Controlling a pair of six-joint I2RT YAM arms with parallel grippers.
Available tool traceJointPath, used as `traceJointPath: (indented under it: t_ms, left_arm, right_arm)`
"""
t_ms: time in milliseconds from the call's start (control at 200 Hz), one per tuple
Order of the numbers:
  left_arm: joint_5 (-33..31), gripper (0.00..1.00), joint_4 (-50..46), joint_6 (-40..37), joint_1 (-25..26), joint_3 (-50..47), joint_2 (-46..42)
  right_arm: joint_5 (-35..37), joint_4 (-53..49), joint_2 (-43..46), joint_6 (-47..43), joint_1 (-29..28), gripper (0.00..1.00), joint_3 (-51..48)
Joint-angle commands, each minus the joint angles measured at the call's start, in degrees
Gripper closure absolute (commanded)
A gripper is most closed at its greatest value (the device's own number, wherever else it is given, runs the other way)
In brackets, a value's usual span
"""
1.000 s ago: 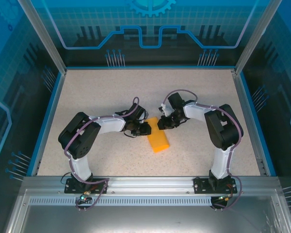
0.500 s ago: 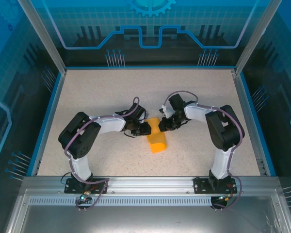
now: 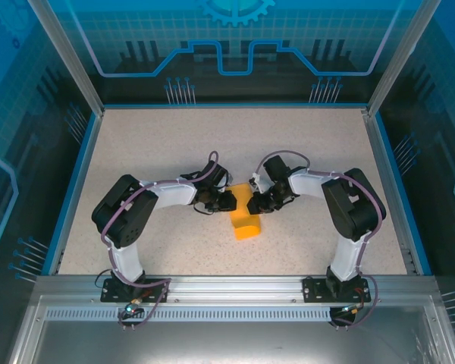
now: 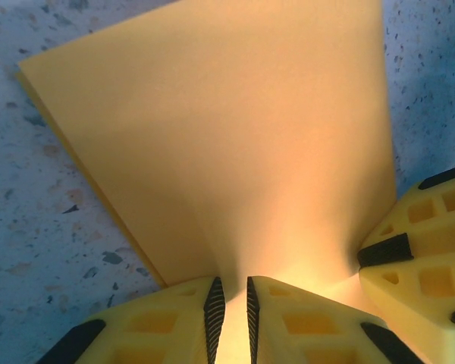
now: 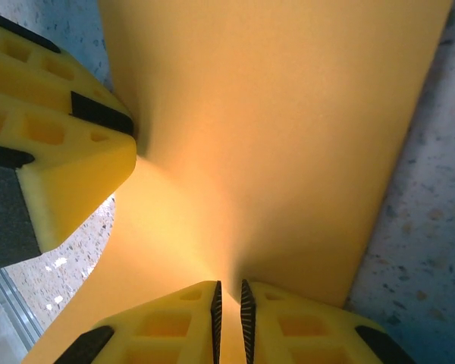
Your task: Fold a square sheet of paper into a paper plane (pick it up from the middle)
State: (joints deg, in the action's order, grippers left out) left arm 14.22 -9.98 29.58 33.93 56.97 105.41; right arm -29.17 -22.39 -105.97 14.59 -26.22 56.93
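Observation:
The square sheet of paper (image 3: 246, 224) is orange-yellow and shows as a narrow doubled strip between the two arms, its lower end resting on the table. My left gripper (image 3: 232, 202) is shut on its left edge. In the left wrist view the pads pinch the paper (image 4: 227, 136) at the gripper (image 4: 231, 294). My right gripper (image 3: 252, 203) is shut on the opposite edge. The right wrist view shows the paper (image 5: 280, 129) pinched at the gripper (image 5: 229, 294). Each wrist view catches the other gripper's yellow fingers (image 4: 421, 250) (image 5: 61, 152) close by. A paper plane is out of view.
A speckled beige tabletop (image 3: 152, 144) spreads around the arms, bounded by a blue rim (image 3: 74, 189) and metal posts. The arm bases sit on the rail at the near edge (image 3: 235, 292).
The right gripper has moved toward the near edge. The paper between them has bunched up, and its visible strip is shorter and turned more upright.

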Motion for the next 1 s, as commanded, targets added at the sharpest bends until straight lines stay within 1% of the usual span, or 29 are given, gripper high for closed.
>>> traceJointPath:
  t_ms: [0,390,410,530,690,835,995]
  left_arm:
    - [-4.73,0.79,-6.98,-2.06,-0.06,-0.39,3.48]
    - [-4.75,0.79,-7.16,-2.60,-0.17,0.23,4.52]
    - [-4.73,0.79,-7.16,-2.68,-0.16,0.25,4.68]
    - [-4.60,0.79,-7.24,-2.83,-0.11,0.50,5.14]
    - [-4.34,0.79,-7.25,-3.04,-0.18,0.90,5.59]
    - [-4.20,0.79,-7.56,-3.30,-0.13,1.64,5.95]
    - [-4.07,0.79,-7.81,-3.69,-0.16,2.07,6.22]
  right_arm:
    - [0.08,-0.69,0.52,0.09,-0.19,0.81,-2.11]
    - [0.51,-0.64,5.17,0.75,-0.24,0.80,-6.21]
    - [0.45,-0.45,5.16,0.81,-0.24,0.80,-7.82]
    - [0.88,0.25,5.91,1.31,-0.66,0.80,-9.90]
    - [1.53,-0.57,9.02,1.67,-0.72,0.79,-10.89]
    - [-0.22,1.05,11.77,4.38,-1.45,0.79,-10.61]
    - [-1.10,3.48,11.59,6.79,-3.53,0.79,-11.05]
